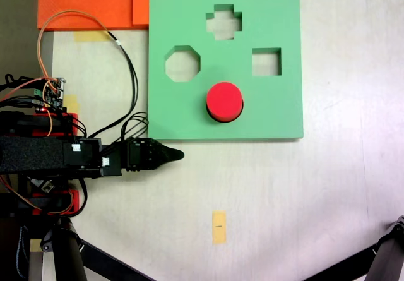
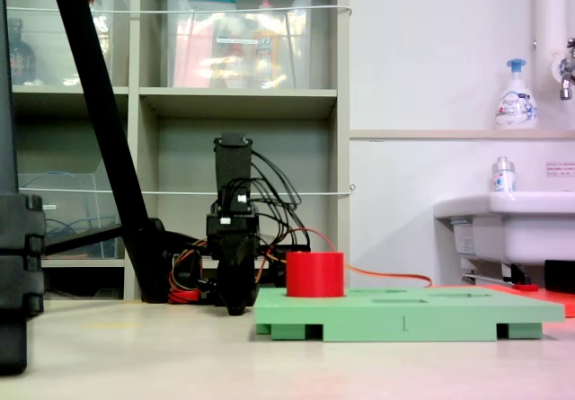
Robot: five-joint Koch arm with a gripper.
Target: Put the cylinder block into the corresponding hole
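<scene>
On my bench (image 1: 303, 192) lie a yellow tape strip (image 1: 219, 227) and orange foam sheets (image 1: 95, 3). Behind me stand shelves (image 2: 243, 103), a sink (image 2: 508, 225) and a soap bottle (image 2: 515, 94).

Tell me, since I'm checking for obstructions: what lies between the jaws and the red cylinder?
In a fixed view, only bare table and a strip of green board separate the gripper from the cylinder block.
</scene>
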